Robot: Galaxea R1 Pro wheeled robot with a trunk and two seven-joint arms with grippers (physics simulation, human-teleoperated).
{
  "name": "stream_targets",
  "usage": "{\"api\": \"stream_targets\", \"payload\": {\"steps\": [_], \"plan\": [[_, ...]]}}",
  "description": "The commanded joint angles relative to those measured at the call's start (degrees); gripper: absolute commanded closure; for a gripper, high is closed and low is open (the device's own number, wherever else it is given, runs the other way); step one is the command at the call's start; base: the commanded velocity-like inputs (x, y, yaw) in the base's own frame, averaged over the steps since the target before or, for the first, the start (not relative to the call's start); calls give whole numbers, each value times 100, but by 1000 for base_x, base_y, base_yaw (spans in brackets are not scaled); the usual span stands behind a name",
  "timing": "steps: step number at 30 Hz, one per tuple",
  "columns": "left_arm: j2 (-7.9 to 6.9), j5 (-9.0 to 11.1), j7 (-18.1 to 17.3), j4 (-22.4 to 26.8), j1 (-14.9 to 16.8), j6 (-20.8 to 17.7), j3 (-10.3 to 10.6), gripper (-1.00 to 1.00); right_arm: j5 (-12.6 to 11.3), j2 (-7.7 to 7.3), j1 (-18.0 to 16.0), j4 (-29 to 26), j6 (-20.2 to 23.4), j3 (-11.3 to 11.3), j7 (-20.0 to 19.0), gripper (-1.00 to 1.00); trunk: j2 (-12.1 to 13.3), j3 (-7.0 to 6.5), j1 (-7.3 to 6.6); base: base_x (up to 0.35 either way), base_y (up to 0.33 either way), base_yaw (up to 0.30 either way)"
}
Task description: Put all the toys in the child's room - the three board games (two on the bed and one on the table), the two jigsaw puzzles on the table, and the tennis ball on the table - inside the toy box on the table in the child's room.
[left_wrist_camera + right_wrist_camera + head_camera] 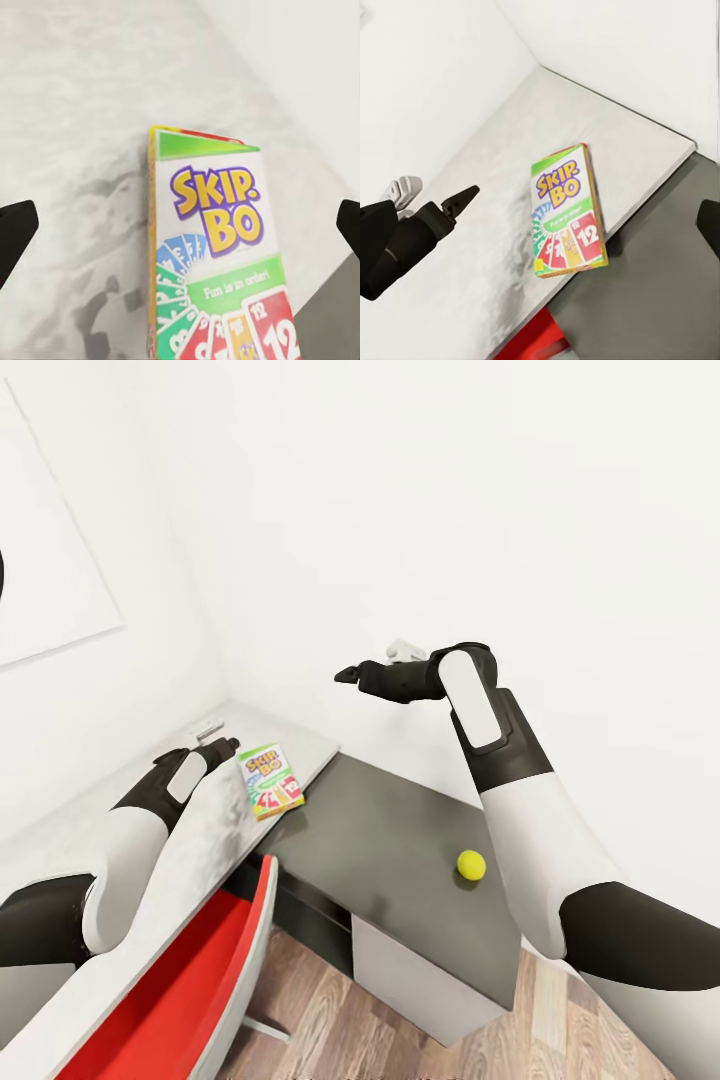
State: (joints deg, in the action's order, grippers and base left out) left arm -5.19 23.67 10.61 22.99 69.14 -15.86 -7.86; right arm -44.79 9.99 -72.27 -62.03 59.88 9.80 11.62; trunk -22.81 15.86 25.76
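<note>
1. Head view: left gripper (226, 744) low over the white table top (150, 830), just beside the Skip-Bo board game (271, 781), not touching it; hard to judge from here whether the jaws are apart. Right gripper (346, 675) raised well above the box and the table, nothing between the fingers, spread unclear here. Tennis ball (471, 865) on the dark grey surface (400, 860), well apart from both grippers, below the right forearm. Red chair (190, 990) tucked under the table edge.

2. Left wrist view: Skip-Bo box (217, 255) flat on the white top, straight ahead between the two dark fingertips (15, 232), which stand wide apart, empty.

3. Right wrist view: Skip-Bo box (564, 211) lying near the table corner, well ahead; left gripper (454, 204) just beside it; right fingertip (709, 225) far from the other side of the view, so jaws spread, nothing held.

4. Progress, judged: game box and ball not yet picked up; toy box, puzzles and other games not visible, so most of the work seemingly remains. Likely step in hand: reaching for the Skip-Bo box.
</note>
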Motion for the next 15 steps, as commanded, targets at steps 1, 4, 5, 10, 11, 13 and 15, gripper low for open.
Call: {"api": "stream_targets", "payload": {"steps": [1,4,5,10,11,13,15], "plan": [[0,61,29,13,3,-28,-6,-100,-58,1,-6,-2,12,3,60,-100,-12,20,3,0,0,-87],[0,61,29,30,3,-21,-12,-100,-57,1,-6,-2,12,4,60,-100,-12,46,3,0,0,-105],[0,63,29,37,3,-19,-13,-100,-57,1,-6,-2,12,4,60,-100,-12,54,3,0,0,-115],[5,69,29,91,8,-21,-17,-100,-52,1,-6,-2,12,-2,60,-100,-12,97,3,0,0,-123],[6,70,29,108,8,-24,-18,-100,-53,1,-6,-2,12,-2,60,-100,-12,106,3,0,0,-126],[6,76,24,185,10,-48,-20,-100,-58,1,-6,-2,12,-3,60,-100,-12,123,3,0,0,-127],[6,81,17,298,11,-89,-21,-100,-61,1,-6,-2,12,-4,60,-100,-12,140,3,0,0,-128]]}}
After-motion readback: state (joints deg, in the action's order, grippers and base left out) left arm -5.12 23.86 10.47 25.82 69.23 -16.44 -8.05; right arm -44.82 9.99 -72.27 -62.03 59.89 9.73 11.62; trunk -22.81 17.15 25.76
